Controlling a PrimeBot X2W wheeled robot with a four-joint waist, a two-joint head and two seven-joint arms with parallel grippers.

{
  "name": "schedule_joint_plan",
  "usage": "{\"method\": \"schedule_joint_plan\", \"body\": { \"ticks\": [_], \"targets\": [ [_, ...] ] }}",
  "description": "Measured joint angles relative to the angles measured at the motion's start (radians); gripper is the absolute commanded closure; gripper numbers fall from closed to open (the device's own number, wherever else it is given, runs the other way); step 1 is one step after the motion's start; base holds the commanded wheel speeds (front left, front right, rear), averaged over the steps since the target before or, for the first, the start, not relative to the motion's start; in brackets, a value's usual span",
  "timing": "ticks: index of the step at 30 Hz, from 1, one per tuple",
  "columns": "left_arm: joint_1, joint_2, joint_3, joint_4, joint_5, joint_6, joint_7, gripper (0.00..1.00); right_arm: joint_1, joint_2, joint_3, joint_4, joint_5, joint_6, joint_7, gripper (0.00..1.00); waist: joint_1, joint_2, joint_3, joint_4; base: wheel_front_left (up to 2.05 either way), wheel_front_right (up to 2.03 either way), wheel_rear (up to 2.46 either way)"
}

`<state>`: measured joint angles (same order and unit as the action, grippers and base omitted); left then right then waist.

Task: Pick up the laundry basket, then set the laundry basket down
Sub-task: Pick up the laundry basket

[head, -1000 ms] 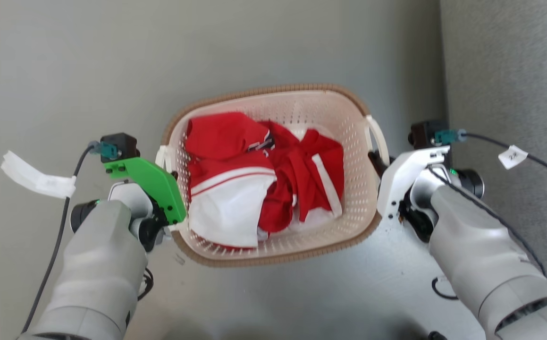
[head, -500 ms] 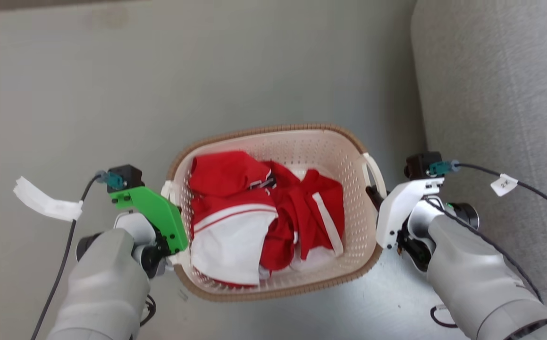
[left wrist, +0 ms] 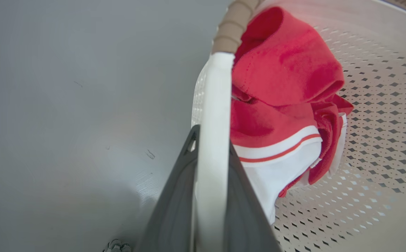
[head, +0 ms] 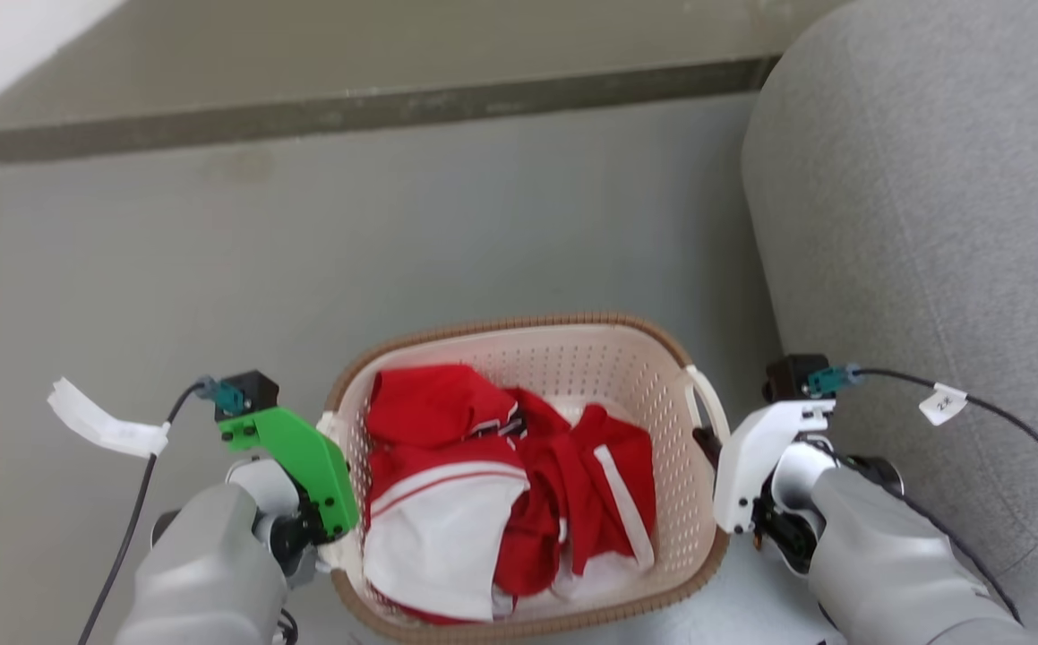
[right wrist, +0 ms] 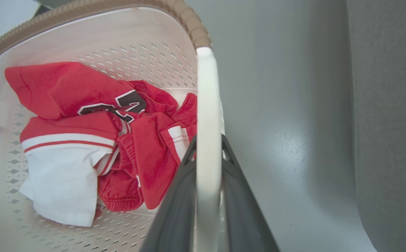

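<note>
- Laundry basket (head: 590, 376) sits between the two grippers, held at both ends, with its long side running from one set of jaws to the other.
- The left gripper (left wrist: 211, 140) is clamped on the left handle (left wrist: 214, 94): the white bar runs straight up between the jaws, one dark finger (left wrist: 174, 199) pressed on its outer face and the other on its inner face.
- The right gripper (right wrist: 208, 141) grips the right handle (right wrist: 207, 98) in the same way, with the white bar pinched between its two dark fingers (right wrist: 174, 203).
- Inward of each pair of jaws lies the perforated cream wall (right wrist: 136, 45) and a heap of red and white clothes (head: 501, 484) that covers most of the bottom.
- Beyond the fingertips, each handle meets the brown woven-look rim (right wrist: 188, 21).
- Outward of the left jaws is bare grey floor (left wrist: 66, 105); outward of the right jaws a strip of floor, then a grey upholstered seat (head: 930, 224), well apart from the basket.
- Whether the basket's base touches the floor cannot be told.
</note>
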<state>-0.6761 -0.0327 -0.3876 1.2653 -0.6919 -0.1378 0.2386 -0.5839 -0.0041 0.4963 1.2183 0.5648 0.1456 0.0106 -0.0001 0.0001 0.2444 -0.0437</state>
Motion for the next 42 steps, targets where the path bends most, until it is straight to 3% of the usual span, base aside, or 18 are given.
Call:
{"method": "schedule_joint_plan", "body": {
  "ticks": [25, 42],
  "targets": [
    [0.098, 0.001, 0.002, 0.020, -0.037, 0.000, 0.101, 1.00, 0.107, 0.005, 0.031, 0.009, 0.062, 0.003, 0.104, 1.00, 0.0000, 0.0000, -0.205, -0.019, 0.00, 0.00, 0.00],
    [0.109, 0.003, 0.007, 0.022, -0.051, 0.000, 0.111, 1.00, 0.119, 0.006, 0.036, 0.003, 0.097, 0.003, 0.111, 1.00, 0.0000, 0.0000, -0.224, -0.024, 0.00, 0.00, 0.00]
  ]
}}
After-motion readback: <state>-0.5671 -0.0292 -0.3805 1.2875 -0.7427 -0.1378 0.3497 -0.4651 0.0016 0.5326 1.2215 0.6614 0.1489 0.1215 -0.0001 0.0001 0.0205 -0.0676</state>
